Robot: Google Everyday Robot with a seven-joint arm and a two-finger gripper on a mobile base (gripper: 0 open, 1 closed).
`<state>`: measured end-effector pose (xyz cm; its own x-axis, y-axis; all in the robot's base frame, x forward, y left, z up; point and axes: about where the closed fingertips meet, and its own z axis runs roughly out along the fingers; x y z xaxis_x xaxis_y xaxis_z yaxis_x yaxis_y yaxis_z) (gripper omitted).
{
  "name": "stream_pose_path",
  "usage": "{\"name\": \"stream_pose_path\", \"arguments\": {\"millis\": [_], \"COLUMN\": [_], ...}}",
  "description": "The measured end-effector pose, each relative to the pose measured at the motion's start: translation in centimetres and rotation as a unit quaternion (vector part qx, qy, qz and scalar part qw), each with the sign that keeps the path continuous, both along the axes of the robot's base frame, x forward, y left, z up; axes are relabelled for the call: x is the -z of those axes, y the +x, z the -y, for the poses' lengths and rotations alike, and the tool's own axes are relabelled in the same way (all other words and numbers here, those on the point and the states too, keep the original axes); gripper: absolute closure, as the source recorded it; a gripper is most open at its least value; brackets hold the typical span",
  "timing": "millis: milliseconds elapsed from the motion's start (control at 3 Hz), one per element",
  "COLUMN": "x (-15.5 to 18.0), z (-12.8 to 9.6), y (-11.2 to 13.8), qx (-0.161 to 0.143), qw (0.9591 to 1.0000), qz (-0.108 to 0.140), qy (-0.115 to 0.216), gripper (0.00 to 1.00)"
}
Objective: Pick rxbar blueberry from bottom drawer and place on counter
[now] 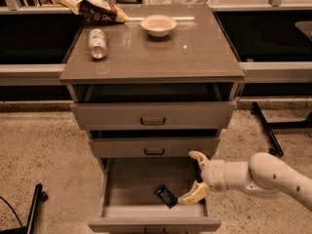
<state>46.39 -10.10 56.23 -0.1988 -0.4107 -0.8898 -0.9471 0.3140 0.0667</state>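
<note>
The rxbar blueberry (166, 196) lies flat in the open bottom drawer (117, 209), a small dark bar tilted toward the front right. My gripper (192, 177) reaches in from the right over the drawer's right side. It is open, one cream finger up near the middle drawer front, the other low just right of the bar. It holds nothing. The counter (195, 52) is the glossy grey-brown cabinet top above.
On the counter are a soda can (98, 37) lying on its side, a white bowl (158, 25) and a brown-and-yellow snack bag (95, 9) at the back left. The top drawer (153, 114) and middle drawer (154, 146) stand partly pulled out. A black stand leg (265, 128) is at the right.
</note>
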Motion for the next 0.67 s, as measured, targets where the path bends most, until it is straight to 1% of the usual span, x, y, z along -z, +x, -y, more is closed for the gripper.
{"name": "stream_pose_path", "arguments": {"millis": [333,667], "x": [6.1,12.0], "z": [-1.3,-1.1], "y": [1.5,3.3], "qx": [0.022,0.050], "qw": [0.9993,0.9968], "qz": [0.018,0.042], "qy": [-0.024,-0.046], "gripper": [0.00,0.00]}}
